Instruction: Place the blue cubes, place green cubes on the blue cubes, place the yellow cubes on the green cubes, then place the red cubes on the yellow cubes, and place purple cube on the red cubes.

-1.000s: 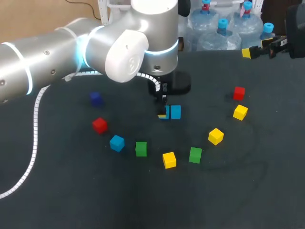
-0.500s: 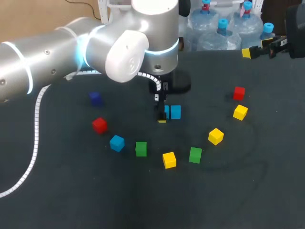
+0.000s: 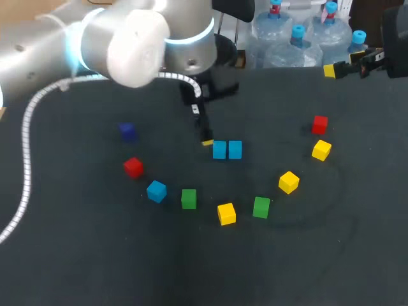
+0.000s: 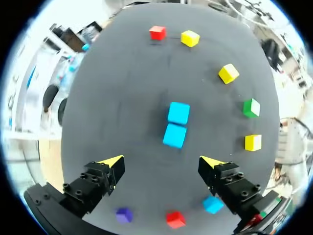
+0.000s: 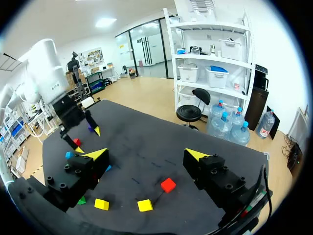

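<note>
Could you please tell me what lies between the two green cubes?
One yellow cube sits between them, touching neither; the head view shows it.

- table (image 3: 95,255): dark charcoal top, matte, looks like a cloth or felt cover. It fills nearly the whole head view.
- curved scuff marks (image 3: 331,220): faint pale arcs on the top, right-front area in the head view.
- back edge (image 3: 299,67): straight, runs along the far side in the head view.
- Right wrist view: table (image 5: 146,142) shows one long straight far edge ending in a squared corner (image 5: 264,154).
- Left wrist view: same top (image 4: 122,98), plain and uniform.
- Light on the top: even, diffuse, from above, with soft-edged shadows.
</note>
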Robot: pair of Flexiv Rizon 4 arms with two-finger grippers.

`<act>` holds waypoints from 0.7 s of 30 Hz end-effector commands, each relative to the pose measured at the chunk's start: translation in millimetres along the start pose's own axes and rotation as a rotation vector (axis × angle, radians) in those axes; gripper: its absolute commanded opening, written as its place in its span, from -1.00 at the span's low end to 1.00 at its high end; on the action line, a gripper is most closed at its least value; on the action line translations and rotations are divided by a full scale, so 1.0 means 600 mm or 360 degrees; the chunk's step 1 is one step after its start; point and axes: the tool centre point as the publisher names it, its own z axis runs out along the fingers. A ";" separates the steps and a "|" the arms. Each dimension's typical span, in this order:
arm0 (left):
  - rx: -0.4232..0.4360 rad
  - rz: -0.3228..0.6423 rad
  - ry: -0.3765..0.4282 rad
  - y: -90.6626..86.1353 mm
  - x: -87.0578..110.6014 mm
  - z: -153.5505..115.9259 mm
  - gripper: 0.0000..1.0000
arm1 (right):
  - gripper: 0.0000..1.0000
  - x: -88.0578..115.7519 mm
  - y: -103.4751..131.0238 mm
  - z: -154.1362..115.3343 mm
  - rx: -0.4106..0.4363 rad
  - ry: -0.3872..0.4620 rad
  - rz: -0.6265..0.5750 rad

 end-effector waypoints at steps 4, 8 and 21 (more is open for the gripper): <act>-0.0183 -0.0450 -0.0094 -0.029 0.089 -0.030 1.00 | 1.00 0.000 0.000 0.001 0.0001 -0.0001 -0.0001; -0.0218 -0.0606 -0.0130 -0.051 0.115 -0.031 1.00 | 1.00 0.000 0.000 0.001 0.0001 -0.0001 -0.0001; -0.0374 -0.0947 -0.0163 -0.074 0.177 -0.037 1.00 | 1.00 0.000 0.000 0.001 0.0001 -0.0001 -0.0001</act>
